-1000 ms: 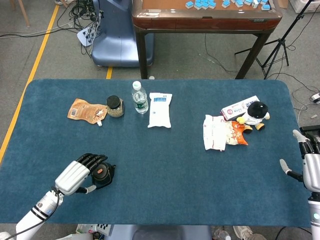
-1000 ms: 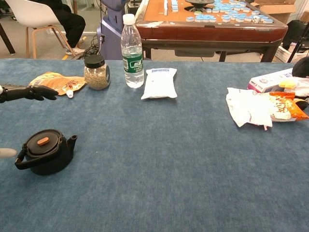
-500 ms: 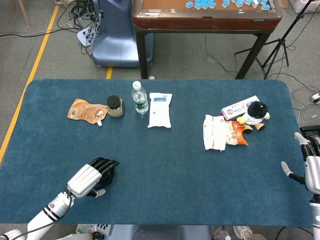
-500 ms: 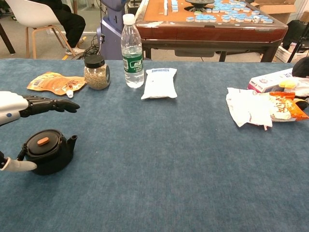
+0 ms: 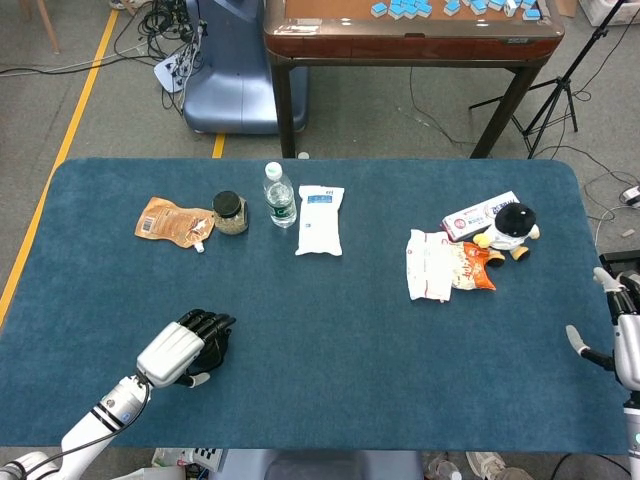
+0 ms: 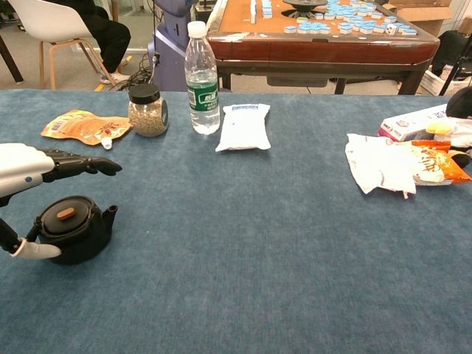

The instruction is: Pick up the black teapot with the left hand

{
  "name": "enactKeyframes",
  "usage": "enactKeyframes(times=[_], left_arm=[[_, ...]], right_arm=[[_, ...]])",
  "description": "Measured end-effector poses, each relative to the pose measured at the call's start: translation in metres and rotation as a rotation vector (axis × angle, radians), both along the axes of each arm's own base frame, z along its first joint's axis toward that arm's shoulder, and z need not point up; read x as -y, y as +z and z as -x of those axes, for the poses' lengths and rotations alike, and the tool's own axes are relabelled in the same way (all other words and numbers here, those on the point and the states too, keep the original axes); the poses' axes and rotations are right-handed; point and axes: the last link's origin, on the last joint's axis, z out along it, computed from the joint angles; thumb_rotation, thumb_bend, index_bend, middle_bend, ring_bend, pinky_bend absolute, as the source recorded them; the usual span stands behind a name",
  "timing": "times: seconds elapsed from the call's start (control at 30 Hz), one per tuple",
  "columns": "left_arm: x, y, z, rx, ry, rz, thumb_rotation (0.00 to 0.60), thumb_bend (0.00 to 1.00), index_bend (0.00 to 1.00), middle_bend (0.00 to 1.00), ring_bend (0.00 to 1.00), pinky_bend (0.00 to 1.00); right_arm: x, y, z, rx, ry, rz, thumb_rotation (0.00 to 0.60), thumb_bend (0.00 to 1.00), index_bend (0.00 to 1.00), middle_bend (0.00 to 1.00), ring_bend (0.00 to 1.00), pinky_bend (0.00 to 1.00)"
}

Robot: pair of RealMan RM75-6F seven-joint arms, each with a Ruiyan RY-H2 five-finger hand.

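The black teapot (image 6: 74, 234), with an orange knob on its lid, sits on the blue table cloth (image 6: 243, 243) near the front left, spout pointing right. My left hand (image 6: 51, 168) hovers over it. Its dark fingers (image 6: 92, 165) stretch out above the lid, and its thumb (image 6: 33, 251) lies low beside the handle. Nothing is gripped. In the head view my left hand (image 5: 180, 348) covers almost all of the teapot. My right hand (image 5: 622, 335) stands at the table's right edge, fingers apart and holding nothing.
At the back left lie an orange pouch (image 5: 172, 220), a small jar (image 5: 230, 212), a water bottle (image 5: 280, 195) and a white packet (image 5: 320, 218). Snack bags (image 5: 445, 265), a box (image 5: 478, 213) and a plush toy (image 5: 512, 228) sit at the right.
My left hand has sunk and moved a little right over the teapot, with the thumb dropping in by the handle. The teapot has stayed put. My right hand has sunk slightly.
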Motion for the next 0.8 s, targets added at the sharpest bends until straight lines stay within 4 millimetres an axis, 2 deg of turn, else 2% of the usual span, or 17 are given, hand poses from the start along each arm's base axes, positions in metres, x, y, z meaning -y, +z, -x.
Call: enactKeyframes(times=[0.47,0.8], left_arm=[[-0.025,0.016,0.017,-0.067,0.067,-0.096,0.6,0.16,0.05,0.1,0.13,0.12],[-0.054,0.019,0.02,-0.032,0.105,-0.142,0.6,0.16,0.05,0.1,0.13,0.12]], right_arm=[[0.0,-0.002,0.003,0.008,-0.008,-0.007,0.6,0.28,0.09,0.22,0.11,0.19],[-0.003,-0.001,0.007,0.011,-0.021,-0.002,0.6,0.28,0.09,0.22,0.11,0.19]])
